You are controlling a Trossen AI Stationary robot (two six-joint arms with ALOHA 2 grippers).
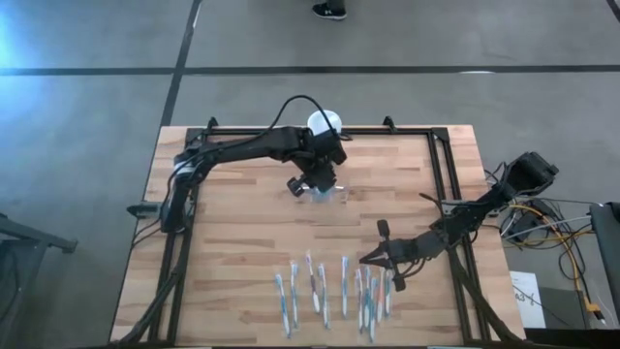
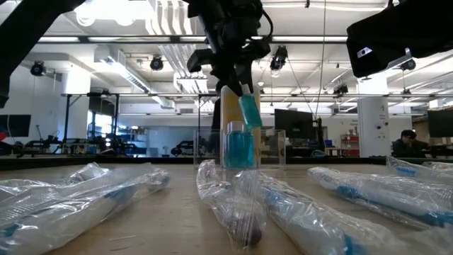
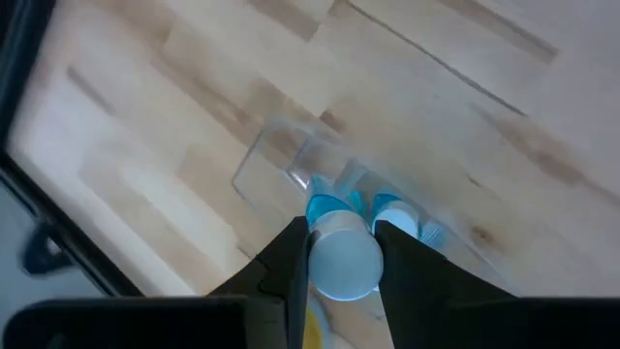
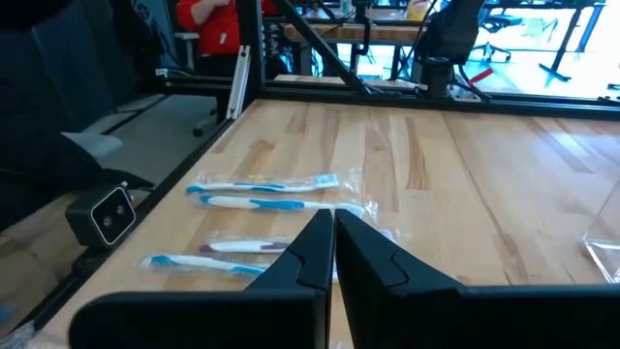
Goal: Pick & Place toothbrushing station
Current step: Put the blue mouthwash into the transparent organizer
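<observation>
White-capped tube [image 3: 344, 254] between left gripper [image 3: 341, 260] jaws over toothbrushing station [image 2: 239, 147]

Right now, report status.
Left gripper clamps a white-capped tube over the clear holder. Right gripper shut, empty, above wrapped toothbrushes. Nothing blocking.

Clear holder [image 2: 239, 147] upright mid-table

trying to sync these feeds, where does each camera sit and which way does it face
High view: above, looking straight down on the table, both arms.
Low view: at tabletop height, facing the clear holder; left arm above.
Left wrist view: looks down past the left gripper, shut on a blue-and-white tube.
Right wrist view: across wrapped toothbrushes; right gripper shut.
High and low views share the holder.
</observation>
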